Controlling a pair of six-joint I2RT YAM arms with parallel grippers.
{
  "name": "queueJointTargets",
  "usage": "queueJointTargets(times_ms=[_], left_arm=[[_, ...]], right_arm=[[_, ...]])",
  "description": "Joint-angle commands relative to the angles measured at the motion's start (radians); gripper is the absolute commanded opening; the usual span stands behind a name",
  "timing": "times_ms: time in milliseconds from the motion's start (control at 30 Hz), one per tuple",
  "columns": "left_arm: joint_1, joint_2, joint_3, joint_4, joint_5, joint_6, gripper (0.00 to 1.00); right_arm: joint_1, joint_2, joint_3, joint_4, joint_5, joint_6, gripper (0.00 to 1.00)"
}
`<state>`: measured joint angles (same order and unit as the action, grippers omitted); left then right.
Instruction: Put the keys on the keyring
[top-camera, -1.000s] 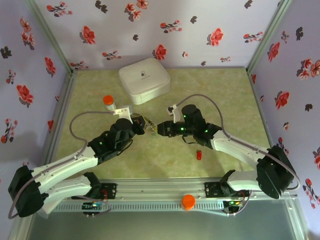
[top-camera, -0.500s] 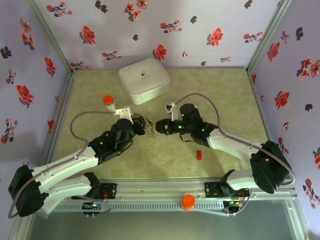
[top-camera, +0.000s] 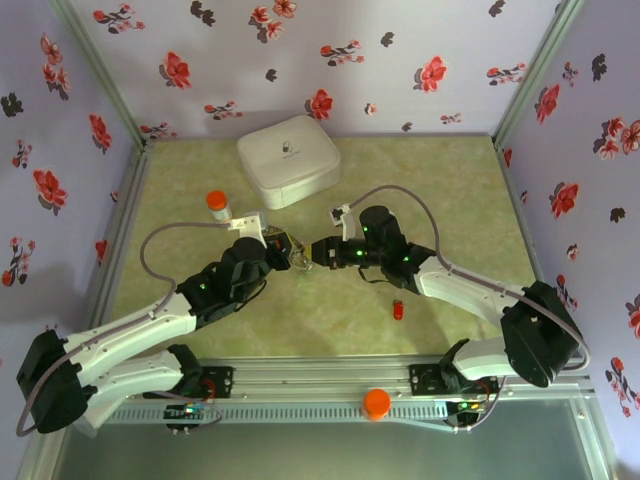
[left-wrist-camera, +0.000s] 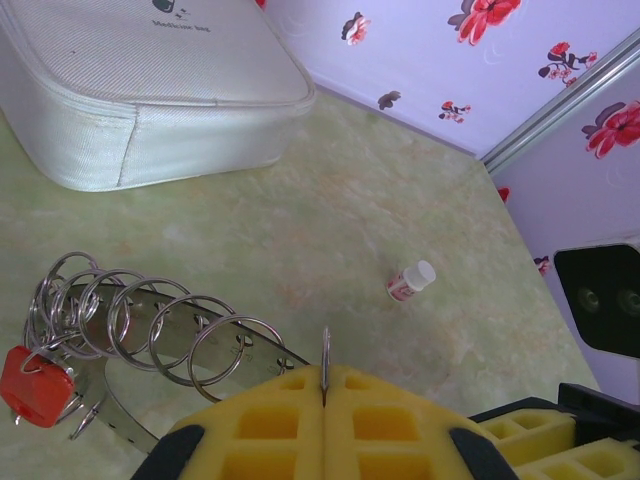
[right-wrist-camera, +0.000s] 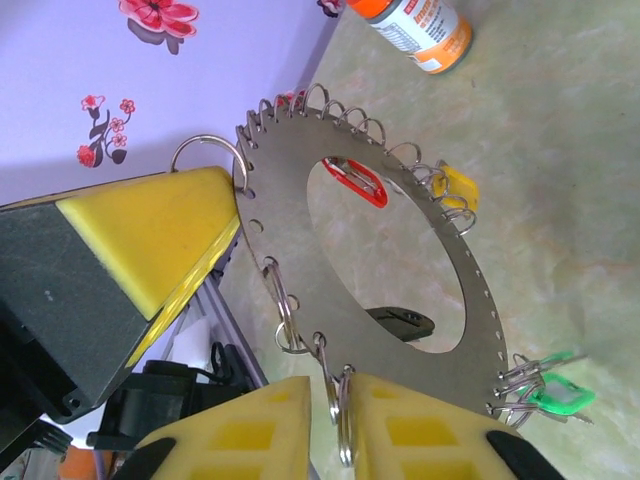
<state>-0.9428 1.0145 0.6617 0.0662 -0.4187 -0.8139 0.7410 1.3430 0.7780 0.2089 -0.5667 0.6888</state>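
At mid-bench (top-camera: 460, 190), between the two arms: the keyring (right-wrist-camera: 285, 150). It is a flat, thin annulus of dull grey sheet metal. The outer rim is punched with small holes, and bright wire split rings (left-wrist-camera: 215, 345) hang through many of them. Small keys with plastic heads hang among the rings: a red key (right-wrist-camera: 355, 180), a yellow key (right-wrist-camera: 458, 188) and a green key (right-wrist-camera: 555, 398). The bench surface is mottled green and matte.

The left gripper (left-wrist-camera: 325, 385) has yellow, waffle-moulded pads pressed together on a split ring, which shows as a thin metal line between them. The right gripper (right-wrist-camera: 335, 430) sits further round the rim. Its pads stand close, with one split ring in the narrow gap; whether they pinch it cannot be told.

A white case (left-wrist-camera: 130, 90), fabric-textured with rounded corners, lies beyond the keyring.
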Motion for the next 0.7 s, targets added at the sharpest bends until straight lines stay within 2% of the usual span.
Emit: queueJointTargets(times_ms=[0, 300, 467, 667], left_arm=[[-0.008, -0.009, 0.024, 0.043, -0.028, 0.003, 0.0], [-0.008, -0.013, 0.023, 0.043, -0.029, 0.004, 0.0], [-0.008, -0.014, 0.02, 0.049, -0.028, 0.001, 0.0], [-0.01, -0.017, 0.02, 0.046, -0.028, 0.004, 0.0]], right_arm=[[-0.006, -0.015, -0.01, 0.006, -0.04, -0.01, 0.2], [-0.006, -0.035, -0.052, 0.055, -0.066, 0.003, 0.21], [-0.008, -0.04, -0.075, 0.099, -0.083, -0.003, 0.24], [-0.006, -0.039, -0.085, 0.118, -0.082, -0.019, 0.19]])
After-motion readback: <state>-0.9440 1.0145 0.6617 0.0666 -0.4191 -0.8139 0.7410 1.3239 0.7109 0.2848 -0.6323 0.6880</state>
